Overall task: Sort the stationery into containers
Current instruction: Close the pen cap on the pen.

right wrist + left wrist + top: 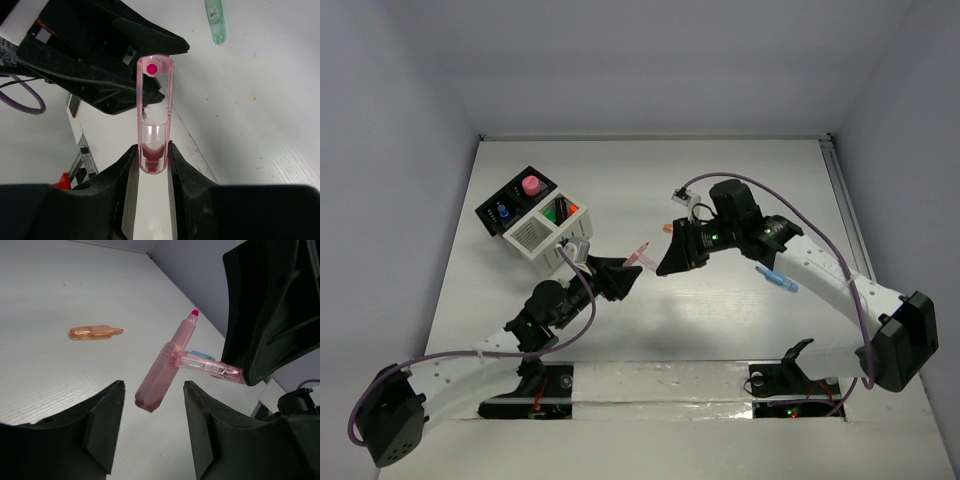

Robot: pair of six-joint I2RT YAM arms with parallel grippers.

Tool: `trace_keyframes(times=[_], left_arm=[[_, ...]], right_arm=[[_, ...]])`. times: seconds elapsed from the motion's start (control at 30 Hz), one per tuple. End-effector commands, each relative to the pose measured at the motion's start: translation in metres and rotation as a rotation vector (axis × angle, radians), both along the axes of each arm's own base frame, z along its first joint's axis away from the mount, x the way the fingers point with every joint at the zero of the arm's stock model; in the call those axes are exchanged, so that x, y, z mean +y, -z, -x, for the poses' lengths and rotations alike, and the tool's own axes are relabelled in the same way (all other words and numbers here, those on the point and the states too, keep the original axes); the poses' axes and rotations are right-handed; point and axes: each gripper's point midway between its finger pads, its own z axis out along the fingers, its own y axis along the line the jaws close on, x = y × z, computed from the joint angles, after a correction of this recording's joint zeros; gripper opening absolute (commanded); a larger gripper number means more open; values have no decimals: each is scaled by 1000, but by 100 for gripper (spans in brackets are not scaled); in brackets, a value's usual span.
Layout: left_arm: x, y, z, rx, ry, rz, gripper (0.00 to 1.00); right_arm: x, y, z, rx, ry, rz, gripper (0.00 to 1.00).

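Left wrist: orange marker (95, 332) lies beyond held pink marker (160, 375).

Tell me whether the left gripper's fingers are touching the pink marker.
Apart. In the left wrist view, the pink marker hangs between the left gripper's fingers, with bare table showing on both sides.

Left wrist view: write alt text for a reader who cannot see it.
A translucent pink marker, gripped at its clear end by the right pincer, hangs tilted between the open fingers of the left pincer, with gaps on both sides. An orange marker lies on the white table beyond.
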Motion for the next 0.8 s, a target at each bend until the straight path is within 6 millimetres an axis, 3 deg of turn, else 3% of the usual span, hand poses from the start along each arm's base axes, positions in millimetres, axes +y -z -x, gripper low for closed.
trace_keyframes(times=[0.0, 0.47, 0.5, 0.77], left_arm=[[1, -43, -3, -105, -22, 73, 46], [-11, -37, 8, -104, 48, 34, 7], [-11, -35, 8, -100, 51, 25, 1], [-13, -20, 13, -64, 74, -21, 0]], right_arm=[[2, -16, 1, 20, -30, -34, 0], [2, -29, 1, 27, -25, -71, 0], [2, -30, 1, 23, -24, -74, 0], [-4, -35, -19, -50, 67, -31, 0]])
